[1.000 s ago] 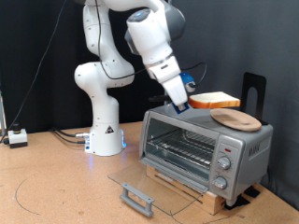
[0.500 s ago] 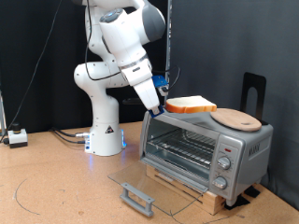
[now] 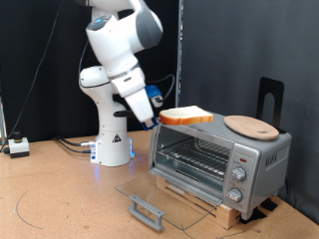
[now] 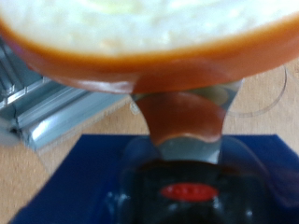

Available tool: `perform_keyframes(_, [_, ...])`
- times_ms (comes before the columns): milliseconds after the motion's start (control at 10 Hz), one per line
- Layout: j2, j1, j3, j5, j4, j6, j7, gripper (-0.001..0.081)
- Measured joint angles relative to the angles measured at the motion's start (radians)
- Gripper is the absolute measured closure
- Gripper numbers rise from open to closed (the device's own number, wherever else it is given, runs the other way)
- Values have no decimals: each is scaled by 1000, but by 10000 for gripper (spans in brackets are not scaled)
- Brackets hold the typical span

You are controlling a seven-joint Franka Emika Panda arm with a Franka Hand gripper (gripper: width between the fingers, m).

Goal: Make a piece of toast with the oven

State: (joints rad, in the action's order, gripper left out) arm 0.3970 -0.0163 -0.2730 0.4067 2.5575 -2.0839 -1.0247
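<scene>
The piece of toast (image 3: 185,117), pale on top with an orange-brown crust, is held level in the air on a spatula, whose handle my gripper (image 3: 159,119) grips. It hangs above the end of the oven's top at the exterior view's left. The silver-grey oven (image 3: 219,159) sits on a wooden slatted base, its glass door (image 3: 159,196) dropped open and its wire rack showing. In the wrist view the toast (image 4: 149,37) fills the frame, with the spatula's metal neck running under its crust.
A round wooden plate (image 3: 250,126) lies on top of the oven. A black stand (image 3: 271,100) rises behind it. The robot base (image 3: 112,139) stands behind the oven at the exterior view's left, with a small box and cables (image 3: 18,146) at the far left.
My gripper has carried the toast off the wooden plate and moved it toward the exterior view's left, across the oven's top. The arm swung left with it.
</scene>
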Motion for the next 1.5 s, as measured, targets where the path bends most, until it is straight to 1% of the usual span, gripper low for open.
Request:
perform_keyframes(300, [-5, 52, -71, -70, -8, 43, -77, 409])
perform_keyframes(400, [-8, 70, -94, -88, -12, 58, -83, 409])
perform_keyframes(500, [-12, 82, -103, -95, -17, 74, -84, 409])
perform_keyframes(600, [-12, 82, -102, -95, -15, 72, -84, 409])
perform_keyframes(800, [-17, 75, -101, -113, -1, 68, -172, 409])
perform_keyframes(1000, [-57, 72, -91, -150, 7, 15, -214, 409])
perform_keyframes(1200, [-121, 72, -76, -182, 8, -53, -215, 409])
perform_keyframes(1500, [-208, 66, -47, -188, 16, -131, -215, 409])
